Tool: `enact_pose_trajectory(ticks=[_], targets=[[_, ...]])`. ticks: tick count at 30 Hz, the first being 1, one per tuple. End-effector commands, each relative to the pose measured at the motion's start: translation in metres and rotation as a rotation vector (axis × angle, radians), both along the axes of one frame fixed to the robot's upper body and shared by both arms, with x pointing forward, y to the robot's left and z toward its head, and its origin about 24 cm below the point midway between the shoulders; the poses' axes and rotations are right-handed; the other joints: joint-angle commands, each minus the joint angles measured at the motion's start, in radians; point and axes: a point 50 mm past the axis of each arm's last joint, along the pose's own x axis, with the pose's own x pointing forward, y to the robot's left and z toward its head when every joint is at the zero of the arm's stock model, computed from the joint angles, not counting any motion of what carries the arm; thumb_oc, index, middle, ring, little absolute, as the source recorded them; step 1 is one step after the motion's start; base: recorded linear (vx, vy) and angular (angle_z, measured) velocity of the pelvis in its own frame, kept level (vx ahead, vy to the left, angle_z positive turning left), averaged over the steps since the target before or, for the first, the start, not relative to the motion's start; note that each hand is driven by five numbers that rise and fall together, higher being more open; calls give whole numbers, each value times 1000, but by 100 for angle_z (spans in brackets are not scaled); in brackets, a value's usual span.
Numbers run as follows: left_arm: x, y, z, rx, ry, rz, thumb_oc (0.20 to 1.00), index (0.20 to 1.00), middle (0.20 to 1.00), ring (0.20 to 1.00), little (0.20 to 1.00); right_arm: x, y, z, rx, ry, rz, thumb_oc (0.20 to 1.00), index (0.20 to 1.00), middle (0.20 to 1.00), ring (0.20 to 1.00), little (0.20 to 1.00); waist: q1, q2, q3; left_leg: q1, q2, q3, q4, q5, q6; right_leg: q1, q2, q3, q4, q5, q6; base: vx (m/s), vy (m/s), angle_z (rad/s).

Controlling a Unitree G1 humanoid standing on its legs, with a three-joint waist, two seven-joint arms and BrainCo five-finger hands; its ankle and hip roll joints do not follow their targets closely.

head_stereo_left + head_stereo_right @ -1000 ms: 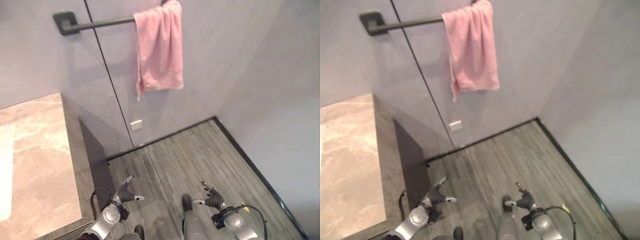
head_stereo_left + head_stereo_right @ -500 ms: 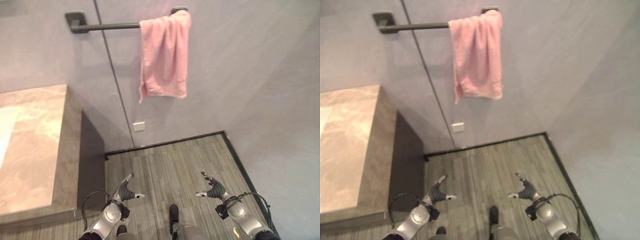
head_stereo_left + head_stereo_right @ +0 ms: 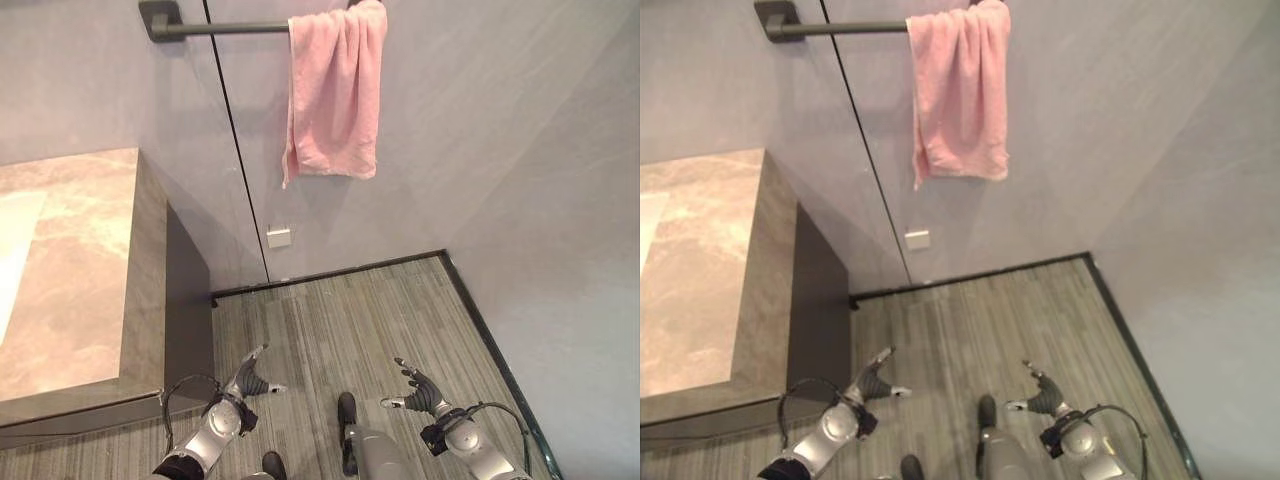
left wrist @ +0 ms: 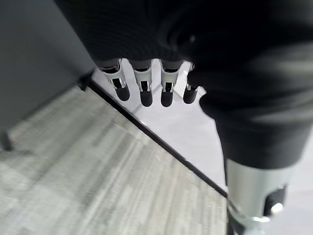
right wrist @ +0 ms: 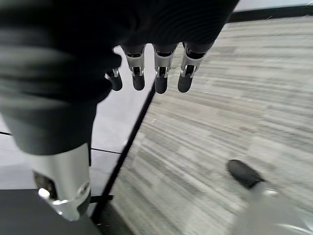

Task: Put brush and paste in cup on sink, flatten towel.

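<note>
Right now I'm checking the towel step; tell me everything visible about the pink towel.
The pink towel looks like soft terry cloth. It hangs bunched and folded over the right end of a dark wall rail, unflattened, with an uneven lower edge and a corner drooping at its lower left. It lies against the grey wall; neither hand touches it.

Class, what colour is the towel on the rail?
Pink; the towel shows best in the left eye view.

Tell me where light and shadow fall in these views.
Left eye view: the towel throws a shadow on the wall below it; the counter shows a pale bright patch at its left edge. Left wrist view: the left hand is dark against the pale wall. Right wrist view: the right hand likewise.
</note>
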Motion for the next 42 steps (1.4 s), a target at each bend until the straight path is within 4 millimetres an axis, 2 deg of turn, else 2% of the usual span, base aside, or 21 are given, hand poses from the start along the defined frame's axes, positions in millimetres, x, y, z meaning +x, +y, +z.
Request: enact_pose_trajectory(ticks=[1, 2, 3, 5, 7, 9, 11, 15, 19, 20, 21, 22, 23, 24, 25, 27, 29, 31, 34, 42], targets=[[20, 2, 19, 16, -114, -19, 1000, 1000, 1000, 1000, 1000, 16, 15, 17, 16, -99, 100, 1000, 1000, 1000, 1000, 1000, -12, 9, 16, -124, 15, -119, 116, 21, -6, 72, 4, 140, 201, -161, 90, -30, 72, -13], [20, 2, 19, 16, -114, -19, 1000, 1000, 1000, 1000, 1000, 16, 15, 17, 16, -99, 100, 1000, 1000, 1000, 1000, 1000, -11, 9, 16, -125, 15, -118, 116, 21, -6, 70, 4, 141, 204, -163, 90, 0, 0, 0], [19, 3, 17, 26, -112, -21, 1000, 1000, 1000, 1000, 1000, 16, 15, 19, 13, -111, 109, 1000, 1000, 1000, 1000, 1000, -16, 10, 13, -125, 13, -126, 106, 25, -5, 73, 19, 172, 188, -172, 83, 14, -50, 8], [18, 4, 16, 32, -110, -13, 1000, 1000, 1000, 1000, 1000, 16, 16, 18, 1, -112, 118, 1000, 1000, 1000, 1000, 1000, -5, 11, 8, -120, 31, -118, 90, 28, -17, 74, -33, 148, 135, -143, 88, 13, -132, 22], [18, 5, 17, 27, -111, -2, 1000, 1000, 1000, 1000, 1000, 20, 18, 18, -7, -114, 122, 1000, 1000, 1000, 1000, 1000, 5, 7, 8, -107, 57, -120, 92, 21, -32, 52, -93, 116, 64, -79, 100, 75, -202, 0], [18, 5, 16, 25, -110, 3, 1000, 1000, 1000, 1000, 1000, 21, 19, 19, -8, -115, 130, 1000, 1000, 1000, 1000, 1000, 0, 2, 10, -95, 60, -127, 92, 17, -37, 42, -104, 124, 37, -56, 109, 111, -147, -24], [16, 9, 15, 35, -103, 13, 1000, 1000, 1000, 1000, 1000, 20, 19, 20, -27, -113, 162, 1000, 1000, 1000, 1000, 1000, 9, -31, 3, -73, 67, -133, 104, 5, -51, 54, -113, 94, -1, -44, 121, 109, -232, -9], [11, 20, 12, 49, -89, 68, 1000, 1000, 1000, 1000, 1000, 26, 16, 36, -37, -185, 202, 1000, 1000, 1000, 1000, 1000, 17, -40, -25, -60, 110, -147, 84, 31, -86, 102, -70, 81, -32, -69, 108, 45, -241, 9], [5, 25, 8, 30, -63, 115, 1000, 1000, 1000, 1000, 1000, 22, 7, 38, -55, -183, 198, 1000, 1000, 1000, 1000, 1000, 19, -27, -39, -44, 145, -155, 60, 60, -105, 135, -37, 70, -48, -92, 89, 41, -214, -3], [7, 26, 7, 22, -61, 138, 1000, 1000, 1000, 1000, 1000, 21, -1, 36, -73, -182, 160, 1000, 1000, 1000, 1000, 1000, 13, -12, -39, -45, 186, -162, 36, 116, -138, 153, -6, 55, -63, -111, 71, 8, -265, 1], [9, 28, 8, 18, -64, 161, 1000, 1000, 1000, 1000, 1000, 21, -5, 36, -86, -184, 140, 1000, 1000, 1000, 1000, 1000, 7, -5, -39, -47, 207, -157, 30, 146, -153, 156, 5, 47, -66, -114, 64, 39, -320, 43], [10, 27, 8, 1, -72, 183, 1000, 1000, 1000, 1000, 1000, 18, -10, 33, -102, -174, 116, 1000, 1000, 1000, 1000, 1000, 0, 0, -41, -48, 216, -150, 34, 147, -159, 166, 10, 43, -78, -119, 58, 50, -144, 72], [11, 26, 8, -3, -75, 192, 1000, 1000, 1000, 1000, 1000, 17, -13, 32, -118, -171, 110, 1000, 1000, 1000, 1000, 1000, -4, 4, -40, -59, 213, -145, 59, 151, -161, 173, 6, 38, -82, -118, 55, 61, -69, 65], [13, 24, 9, -10, -80, 191, 1000, 1000, 1000, 1000, 1000, 16, -17, 31, -131, -165, 104, 1000, 1000, 1000, 1000, 1000, -8, 7, -39, -74, 195, -144, 83, 132, -152, 180, -4, 27, -88, -119, 56, 4, 16, 30], [19, 19, 13, -13, -99, 178, 1000, 1000, 1000, 1000, 1000, 16, -22, 34, -146, -181, 84, 1000, 1000, 1000, 1000, 1000, -20, 9, -25, -116, 151, -98, 89, 133, -138, 182, -22, 9, -85, -114, 59, -36, 58, 29], [19, 17, 13, -15, -100, 170, 1000, 1000, 1000, 1000, 1000, 19, -16, 35, -159, -187, 119, 1000, 1000, 1000, 1000, 1000, -13, 13, -32, -123, 91, -149, 63, 90, -105, 161, -28, 37, -74, -108, 63, 17, 126, 65], [13, 19, 9, -9, -80, 164, 1000, 1000, 1000, 1000, 1000, 18, -12, 34, -155, -184, 138, 1000, 1000, 1000, 1000, 1000, -12, 17, -40, -109, 80, -138, 64, 73, -90, 164, -42, 52, -67, -106, 73, 118, 183, -53], [7, 22, 5, -6, -60, 183, 1000, 1000, 1000, 1000, 1000, 18, 1, 30, -120, -172, 153, 1000, 1000, 1000, 1000, 1000, -8, 21, -45, -86, 65, -104, 47, 66, -76, 154, -64, 73, -58, -94, 90, 85, 210, -73], [5, 21, 4, -4, -57, 169, 1000, 1000, 1000, 1000, 1000, 13, 10, 23, -110, -139, 179, 1000, 1000, 1000, 1000, 1000, 0, 24, -52, -67, 50, -102, 37, 57, -64, 158, -78, 87, -57, -89, 101, 67, 135, -20], [8, 18, 9, -7, -77, 144, 1000, 1000, 1000, 1000, 1000, 23, 13, 22, -93, -137, 156, 1000, 1000, 1000, 1000, 1000, 19, 2, -52, -57, 40, -109, 11, 63, -52, 146, -91, 80, -49, -73, 120, 1, 42, 3]])
